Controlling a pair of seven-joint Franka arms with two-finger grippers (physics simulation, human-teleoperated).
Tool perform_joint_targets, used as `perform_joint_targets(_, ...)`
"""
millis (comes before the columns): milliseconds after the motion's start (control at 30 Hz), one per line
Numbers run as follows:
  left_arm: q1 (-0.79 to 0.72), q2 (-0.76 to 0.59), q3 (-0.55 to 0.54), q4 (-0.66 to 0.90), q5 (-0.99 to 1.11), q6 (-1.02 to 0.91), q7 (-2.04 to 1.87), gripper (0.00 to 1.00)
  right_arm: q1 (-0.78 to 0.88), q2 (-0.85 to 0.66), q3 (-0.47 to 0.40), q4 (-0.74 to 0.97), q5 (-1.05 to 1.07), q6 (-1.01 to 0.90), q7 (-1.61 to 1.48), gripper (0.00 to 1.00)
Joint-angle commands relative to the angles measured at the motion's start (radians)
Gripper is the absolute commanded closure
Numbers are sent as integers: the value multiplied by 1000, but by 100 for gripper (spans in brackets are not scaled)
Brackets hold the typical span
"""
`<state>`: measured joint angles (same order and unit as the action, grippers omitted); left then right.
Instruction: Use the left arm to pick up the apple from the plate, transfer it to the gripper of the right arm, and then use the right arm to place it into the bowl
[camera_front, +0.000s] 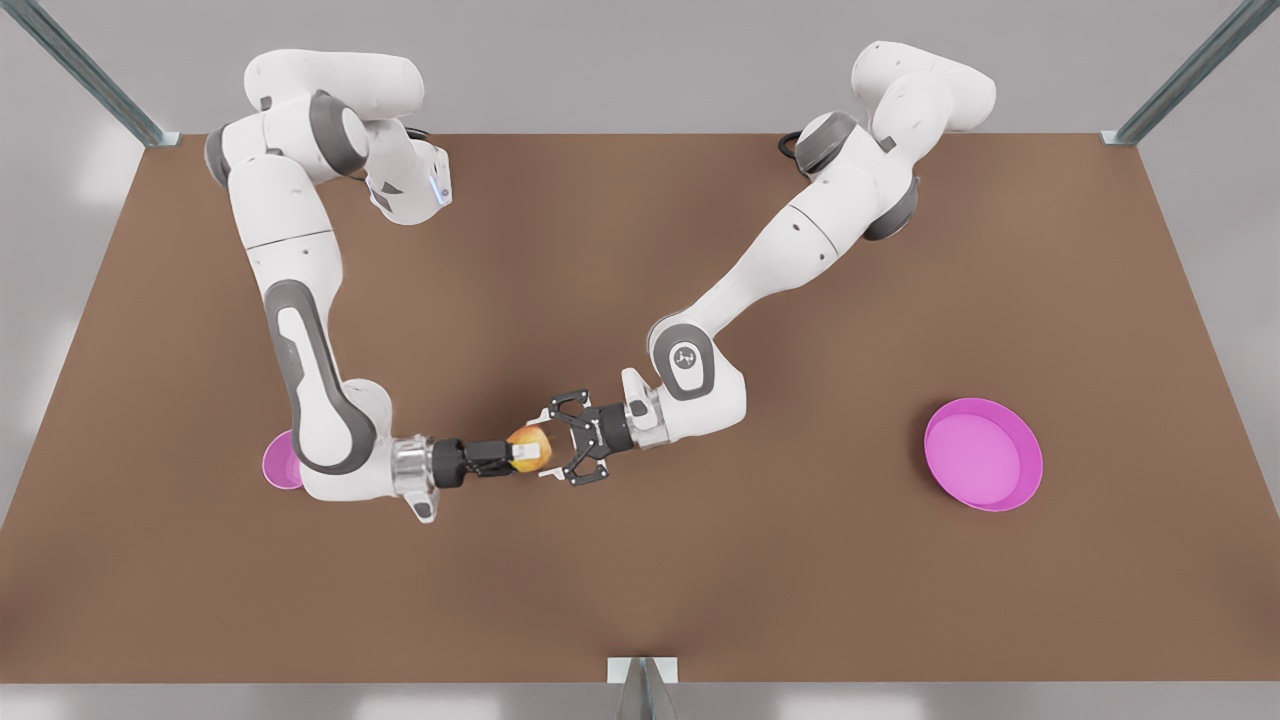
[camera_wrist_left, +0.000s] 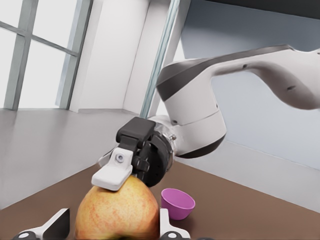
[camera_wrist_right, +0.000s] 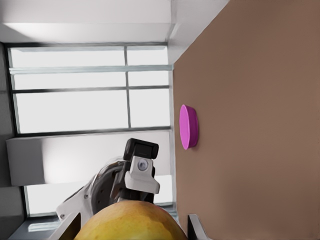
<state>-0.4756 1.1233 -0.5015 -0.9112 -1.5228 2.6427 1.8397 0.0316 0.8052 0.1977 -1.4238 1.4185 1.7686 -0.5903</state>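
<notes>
— Where's the apple (camera_front: 528, 447)?

— Up off the table (camera_front: 640, 600), between the two grippers, which meet nose to nose near the middle.

— Who has it?

— The right gripper (camera_front: 513, 455), reaching in from the front view's left, is clamped on it, with one pad pressed on the apple's top. The left gripper (camera_front: 548, 443) is spread wide around the apple, with a sliver of gap on one side.

— And the dishes?

— The bowl (camera_front: 278, 462) sits behind the right arm's wrist. The plate (camera_front: 983, 455) lies well apart, toward the front view's right.
</notes>
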Motion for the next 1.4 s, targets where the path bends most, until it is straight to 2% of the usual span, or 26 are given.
perform_joint_targets(0, 0, -2, 0, 2, 0, 0, 16, 10, -4, -1, -4, 3, -29, 9, 1, 60)
perform_joint_targets(167, 0, -2, 3, 0, 1, 0, 16, 10, -27, -11, -29, 8, -70, 20, 0, 60)
perform_joint_targets(300, 28, -7, 20, -1, 15, -3, -83, 5, -62, -37, -26, 3, -131, 61, 1, 59)
perform_joint_targets(333, 28, -10, 95, -9, 85, -4, -210, 0, -76, -37, -26, 5, -170, 63, 0, 59)
perform_joint_targets(400, 26, -28, 182, -15, 430, -3, -680, 0, -113, -47, -26, 3, -242, 61, 0, 59)
perform_joint_targets(467, 112, -63, 190, -97, 771, -72, -1062, 0, -162, -58, -24, 0, -320, 55, -2, 59)
perform_joint_targets(533, 239, -109, 199, -106, 1045, -424, -1399, 0, -206, -66, -20, 0, -374, 52, -2, 59)
perform_joint_targets(600, 293, -273, 212, -106, 1504, -864, -1634, 0, -275, -73, -17, 2, -489, 37, -3, 59)
perform_joint_targets(667, 302, -407, 253, -106, 1784, -1197, -1717, 0, -318, -80, -17, 6, -596, 40, -3, 59)
perform_joint_targets(733, 342, -505, 278, -104, 1759, -1279, -1860, 0, -360, -81, -20, 26, -708, 40, -20, 59)
perform_joint_targets(800, 426, -580, 274, -104, 1653, -1296, -1869, 0, -394, -93, -15, 19, -777, 34, -52, 59)
perform_joint_targets(833, 468, -663, 279, -132, 1600, -1300, -1866, 0, -415, -103, -14, 19, -857, 35, -74, 59)
perform_joint_targets(900, 399, -887, 412, -415, 1587, -1164, -1866, 0, -433, -96, -17, 17, -947, 43, -114, 59)
perform_joint_targets(933, 414, -939, 423, -477, 1526, -1136, -1864, 0, -437, -96, -18, 17, -975, 42, -118, 59)
perform_joint_targets(1100, 419, -898, 437, -442, 1532, -1138, -1866, 0, -466, -83, -20, 2, -1133, 43, -215, 59)
perform_joint_targets(1200, 419, -838, 437, -396, 1552, -1130, -1896, 0, -470, -64, -21, -6, -1141, 54, -232, 59)
perform_joint_targets(1333, 419, -824, 439, -396, 1553, -1132, -1956, 0, -475, -41, -24, -7, -1161, 81, -240, 59)
perform_joint_targets(1367, 419, -824, 440, -396, 1553, -1130, -1958, 0, -480, -40, -24, -6, -1161, 81, -240, 53)
